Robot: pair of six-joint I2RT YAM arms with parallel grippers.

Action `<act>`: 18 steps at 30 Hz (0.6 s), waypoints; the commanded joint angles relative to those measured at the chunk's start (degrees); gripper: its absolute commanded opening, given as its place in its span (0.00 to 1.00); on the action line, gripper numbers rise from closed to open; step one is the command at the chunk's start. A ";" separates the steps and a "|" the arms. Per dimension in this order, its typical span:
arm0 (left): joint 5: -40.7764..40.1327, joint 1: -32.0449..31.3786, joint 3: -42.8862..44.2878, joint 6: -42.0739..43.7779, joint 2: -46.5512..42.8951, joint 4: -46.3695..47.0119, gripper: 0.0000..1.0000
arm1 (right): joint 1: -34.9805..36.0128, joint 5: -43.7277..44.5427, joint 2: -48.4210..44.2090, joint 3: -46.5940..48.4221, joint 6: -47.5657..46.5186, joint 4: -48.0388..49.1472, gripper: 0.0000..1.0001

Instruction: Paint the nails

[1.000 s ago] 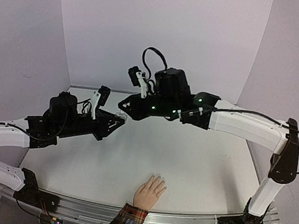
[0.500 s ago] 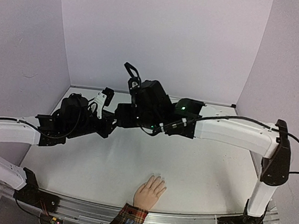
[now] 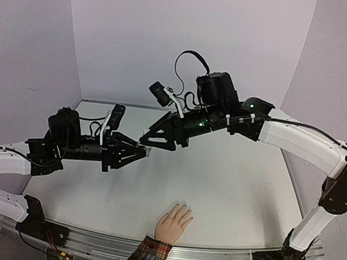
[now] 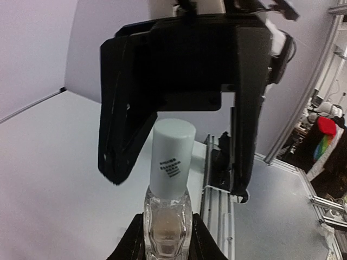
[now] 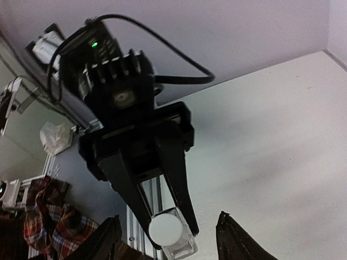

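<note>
With left tool (image 4: 167, 246) clamped on small clear glass bottle (image 4: 167, 222), centre open right tool (image 5: 169, 234) around white cylindrical cap (image 4: 172, 157), then close squarely.

Top view: high at the near side, looking down over the whole bench (image 3: 229, 192). Wrist views: very close, facing each other, both showing the white-capped bottle (image 4: 171, 179).

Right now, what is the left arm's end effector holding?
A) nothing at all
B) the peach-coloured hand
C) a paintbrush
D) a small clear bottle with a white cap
D: the left end effector is shut on the small clear bottle, gripping its glass body, while the peach-coloured hand lies untouched on the table.
</note>
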 commanded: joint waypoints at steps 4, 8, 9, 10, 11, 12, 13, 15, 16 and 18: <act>12.11 0.12 1.93 0.01 0.08 6.03 0.00 | -0.21 -15.68 2.13 4.98 -2.50 0.36 0.51; 13.76 0.13 2.21 -0.22 0.98 6.49 0.00 | -0.19 -15.64 2.55 5.54 -0.28 0.34 0.47; 13.80 0.11 2.31 -0.29 1.11 6.54 0.00 | -0.20 -16.16 2.90 5.98 0.35 0.27 0.41; 13.84 0.13 2.38 -0.34 1.22 6.55 0.00 | -0.17 -16.93 3.23 6.41 0.64 0.24 0.35; 13.97 0.14 2.43 -0.40 1.26 6.59 0.00 | -0.14 -17.46 3.50 6.52 0.81 0.23 0.32; 14.04 0.13 2.45 -0.42 1.23 6.59 0.00 | -0.17 -17.57 3.51 6.37 0.84 0.23 0.30; 14.00 0.13 2.48 -0.42 1.14 6.57 0.00 | -0.20 -17.55 3.44 6.20 0.84 0.23 0.28; 13.72 0.14 2.44 -0.41 0.90 6.52 0.00 | -0.23 -17.53 3.37 5.97 0.85 0.34 0.21; 13.24 0.14 2.39 -0.49 0.63 6.52 0.00 | -0.21 -17.51 3.37 5.86 0.92 0.32 0.16; 11.79 0.14 2.17 -0.91 -0.01 6.76 0.00 | -0.20 -17.55 3.14 5.37 0.89 0.42 0.11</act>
